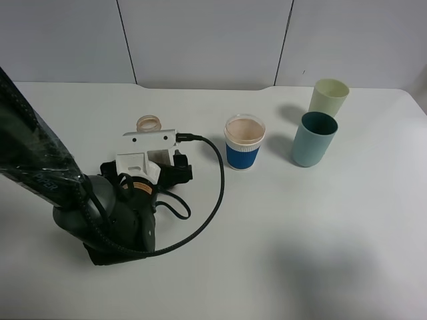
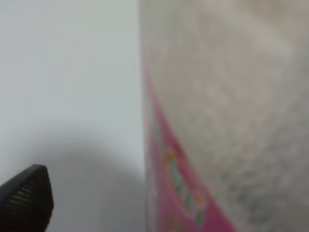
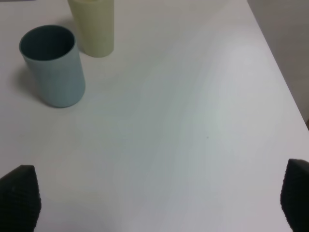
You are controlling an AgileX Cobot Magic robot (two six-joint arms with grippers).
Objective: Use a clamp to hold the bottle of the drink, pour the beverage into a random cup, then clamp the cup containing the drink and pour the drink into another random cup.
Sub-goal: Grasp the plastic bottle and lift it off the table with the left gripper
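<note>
The bottle [image 1: 149, 123] stands left of centre; only its round neck shows past my left gripper [image 1: 152, 148], which covers its body. Up close the bottle [image 2: 231, 96] is a blurred translucent wall with a red-pink label [image 2: 178, 183]. One dark fingertip [image 2: 26, 198] stands apart from it with bare table between, so the left gripper is open. The blue-banded cup [image 1: 244, 142] holds light-brown beverage [image 1: 244, 130]. My right gripper [image 3: 157, 203] is open wide over bare table with nothing between its fingers. It does not show in the exterior high view.
A teal cup [image 1: 313, 139] [image 3: 53, 65] and a pale yellow-green cup [image 1: 328, 97] [image 3: 92, 26] stand together at the back right. A black cable [image 1: 217, 187] loops from the left arm towards the blue-banded cup. The table's right edge [image 3: 285, 82] is near the right gripper.
</note>
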